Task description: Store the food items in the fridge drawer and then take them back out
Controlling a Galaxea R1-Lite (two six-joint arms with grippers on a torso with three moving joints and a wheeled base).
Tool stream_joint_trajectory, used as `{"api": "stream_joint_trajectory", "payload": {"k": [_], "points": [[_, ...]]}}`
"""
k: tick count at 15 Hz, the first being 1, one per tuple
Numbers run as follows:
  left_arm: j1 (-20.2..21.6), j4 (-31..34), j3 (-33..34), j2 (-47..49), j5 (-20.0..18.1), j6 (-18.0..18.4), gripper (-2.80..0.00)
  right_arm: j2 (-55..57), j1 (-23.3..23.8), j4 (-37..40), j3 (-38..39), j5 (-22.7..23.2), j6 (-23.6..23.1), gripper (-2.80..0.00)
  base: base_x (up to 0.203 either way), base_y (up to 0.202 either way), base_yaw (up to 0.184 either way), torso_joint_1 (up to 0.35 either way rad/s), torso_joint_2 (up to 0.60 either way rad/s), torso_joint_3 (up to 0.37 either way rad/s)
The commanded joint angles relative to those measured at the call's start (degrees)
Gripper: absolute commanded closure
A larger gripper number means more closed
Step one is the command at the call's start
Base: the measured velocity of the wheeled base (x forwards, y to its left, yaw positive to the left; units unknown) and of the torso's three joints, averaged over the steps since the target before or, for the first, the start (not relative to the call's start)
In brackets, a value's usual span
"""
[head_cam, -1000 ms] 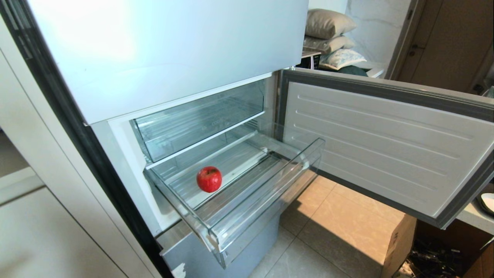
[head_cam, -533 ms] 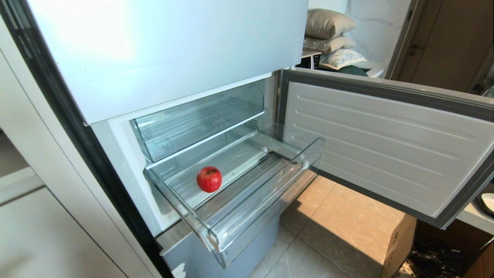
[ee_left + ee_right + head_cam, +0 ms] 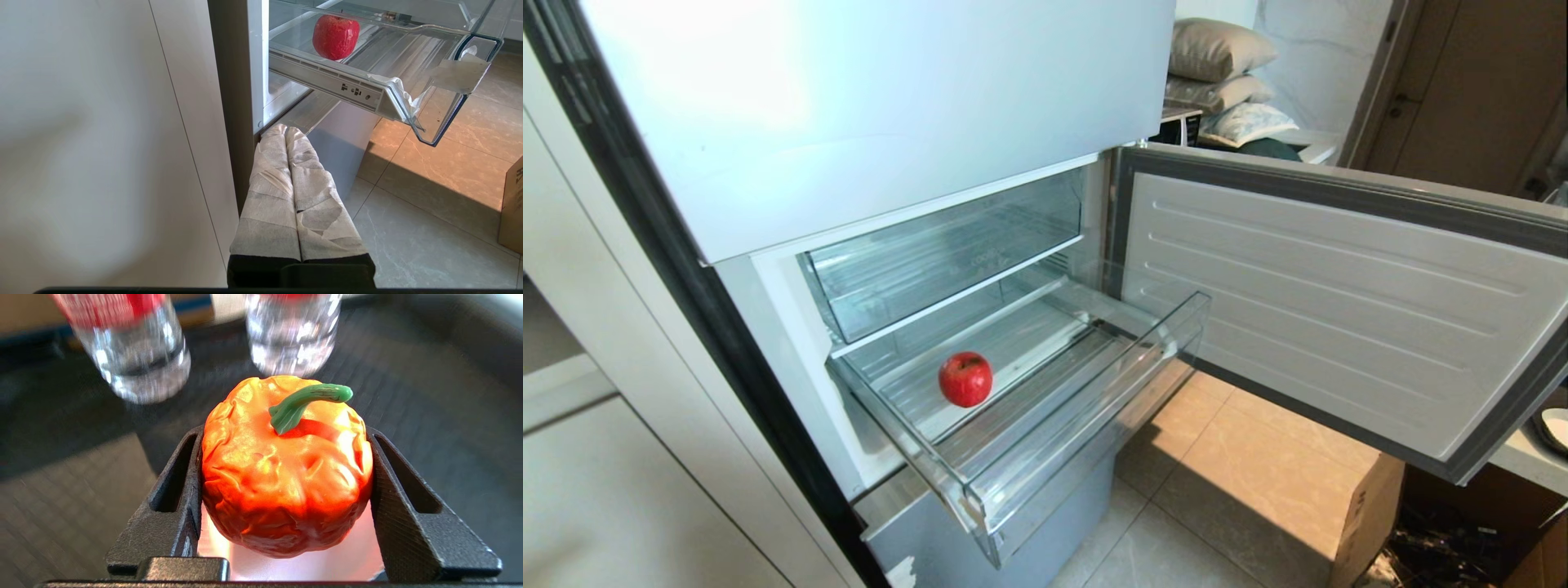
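Note:
A shiny red apple (image 3: 965, 379) lies on the ribbed floor of the pulled-out clear fridge drawer (image 3: 1086, 425). The left wrist view also shows the apple (image 3: 336, 36) and the drawer (image 3: 445, 73) from the side. My left gripper (image 3: 284, 130) is shut and empty, low beside the fridge's lower edge under the drawer. In the right wrist view, my right gripper (image 3: 284, 433) is shut on a wrinkled orange-red fruit (image 3: 286, 477) with a green stem. Its black fingers (image 3: 184, 486) press both sides of the fruit, over a dark textured surface. Neither arm shows in the head view.
Two clear bottles (image 3: 135, 355) (image 3: 292, 335) with red labels stand just beyond the fruit. The fridge door (image 3: 1339, 302) hangs open to the right of the drawer, with a cardboard box (image 3: 1364, 506) on the tiled floor below it. A smaller clear compartment (image 3: 947, 253) sits above the drawer.

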State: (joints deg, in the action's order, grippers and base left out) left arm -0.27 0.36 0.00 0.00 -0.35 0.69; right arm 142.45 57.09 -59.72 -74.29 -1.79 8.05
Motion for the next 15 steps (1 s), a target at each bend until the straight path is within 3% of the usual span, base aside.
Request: {"api": "stream_joint_trajectory", "payload": {"k": [1, 5, 8, 11, 13, 15], "points": [[0.0, 0.0, 0.0, 0.1, 0.0, 0.0, 0.0, -3.9, 0.7, -0.4, 0.6, -0.1, 0.1, 0.0, 0.0, 0.0, 0.0, 0.0, 0.0, 0.0], [0.0, 0.0, 0.0, 0.1, 0.0, 0.0, 0.0, -17.7, 2.9, -0.3, 8.7, -0.3, 0.0, 0.0, 0.0, 0.0, 0.0, 0.0, 0.0, 0.0], [0.0, 0.0, 0.0, 0.1, 0.0, 0.0, 0.0, -32.7, 5.1, -1.0, 22.5, 0.5, -3.6, 0.0, 0.0, 0.0, 0.0, 0.0, 0.0, 0.0], [0.0, 0.0, 0.0, 0.1, 0.0, 0.0, 0.0, -49.5, 6.2, -1.9, 37.6, 4.2, -6.5, 0.0, 0.0, 0.0, 0.0, 0.0, 0.0, 0.0], [0.0, 0.0, 0.0, 0.1, 0.0, 0.0, 0.0, -61.4, 3.7, -1.7, 47.4, 6.9, -7.4, 0.0, 0.0, 0.0, 0.0, 0.0, 0.0, 0.0], [0.0, 0.0, 0.0, 0.1, 0.0, 0.0, 0.0, -70.4, -6.5, 1.7, 55.4, 8.0, -7.8, 0.0, 0.0, 0.0, 0.0, 0.0, 0.0, 0.0]]}}
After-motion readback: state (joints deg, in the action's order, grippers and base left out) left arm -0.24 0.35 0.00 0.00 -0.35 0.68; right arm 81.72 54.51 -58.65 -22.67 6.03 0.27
